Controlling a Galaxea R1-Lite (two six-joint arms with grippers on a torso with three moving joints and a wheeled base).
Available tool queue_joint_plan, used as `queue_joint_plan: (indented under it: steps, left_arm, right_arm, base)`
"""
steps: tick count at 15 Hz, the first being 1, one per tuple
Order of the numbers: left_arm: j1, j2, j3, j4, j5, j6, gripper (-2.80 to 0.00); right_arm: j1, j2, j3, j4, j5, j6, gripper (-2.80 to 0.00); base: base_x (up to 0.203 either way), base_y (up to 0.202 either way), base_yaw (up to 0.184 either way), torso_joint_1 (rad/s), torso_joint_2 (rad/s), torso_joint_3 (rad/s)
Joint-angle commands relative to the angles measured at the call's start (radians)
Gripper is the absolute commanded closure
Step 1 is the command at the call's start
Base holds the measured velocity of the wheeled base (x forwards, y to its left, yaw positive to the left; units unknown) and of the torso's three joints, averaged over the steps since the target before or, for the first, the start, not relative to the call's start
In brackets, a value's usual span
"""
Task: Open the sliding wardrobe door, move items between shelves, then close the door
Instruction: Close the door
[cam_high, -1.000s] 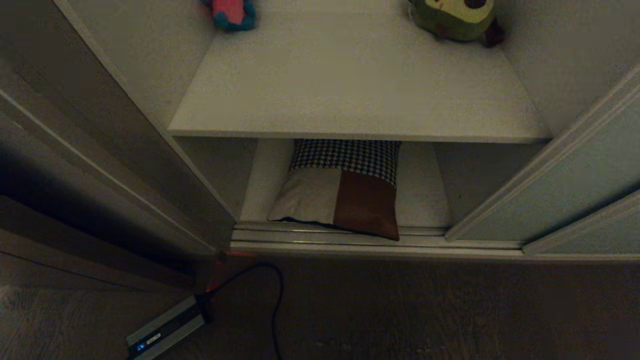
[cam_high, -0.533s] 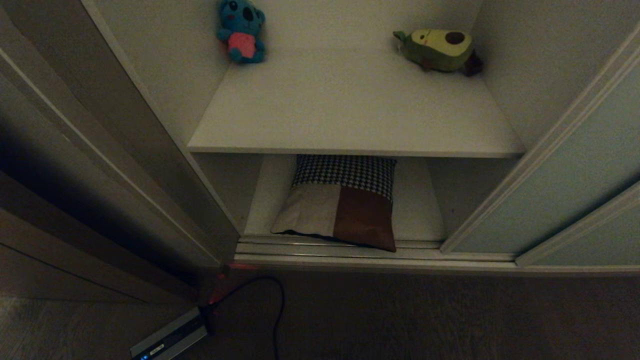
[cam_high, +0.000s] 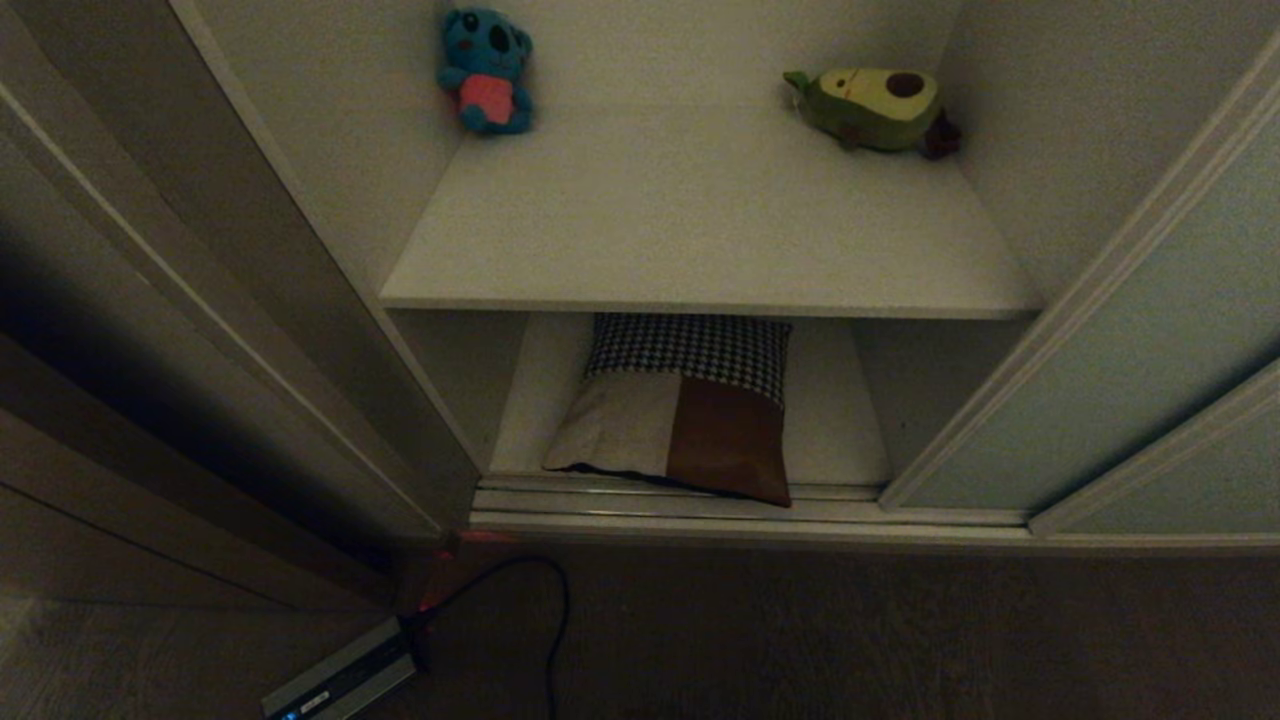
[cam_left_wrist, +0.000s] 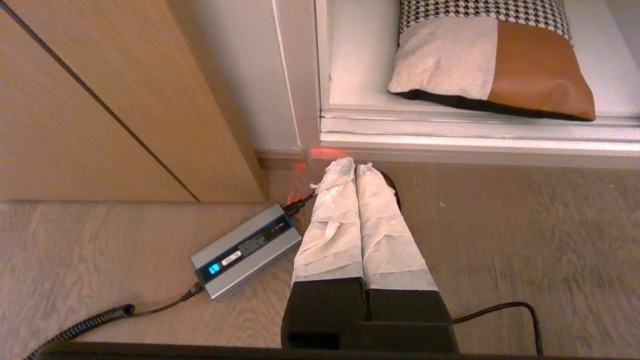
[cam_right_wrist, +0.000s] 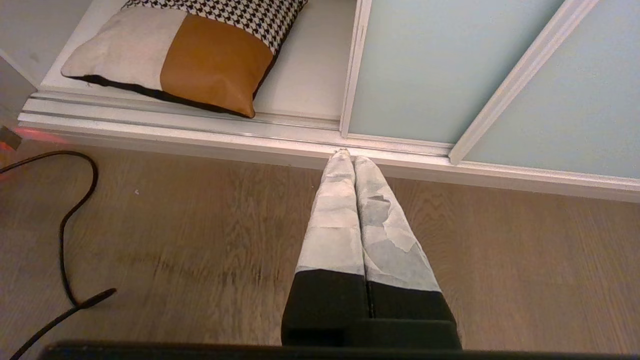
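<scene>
Standing slid aside at the right, the wardrobe door (cam_high: 1120, 330) leaves the compartment open; the upper shelf (cam_high: 700, 230) spans it; the cushion (cam_high: 680, 410) lies on the bottom shelf (cam_high: 845, 420); left pincer (cam_left_wrist: 355, 167) and right pincer (cam_right_wrist: 348, 156) hang pressed together, empty, over the floor (cam_right_wrist: 200, 240).

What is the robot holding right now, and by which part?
Nothing. The left gripper and right gripper are both shut, empty, over the floor; the cushion lies untouched on the bottom shelf.

Head camera tilted up: upper shelf (cam_high: 700, 250) showed deeper; blue plush (cam_high: 487, 70) and avocado plush (cam_high: 875, 105) fully in view.
</scene>
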Motion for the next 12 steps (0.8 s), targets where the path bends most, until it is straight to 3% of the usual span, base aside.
queue_joint_plan:
  steps: [1, 12]
  left_arm:
    - [0.0, 0.003, -0.001, 0.005, 0.001, 0.008, 0.0]
    - [0.0, 0.003, -0.001, 0.002, 0.004, -0.002, 0.0]
  right_arm:
    - [0.0, 0.001, 0.003, 0.0, 0.0, 0.0, 0.0]
    - [-0.001, 0.001, 0.003, 0.0, 0.0, 0.0, 0.0]
  base:
    - [0.0, 0.0, 0.0, 0.005, 0.0, 0.034]
    - [0.0, 0.0, 0.0, 0.0, 0.0, 0.0]
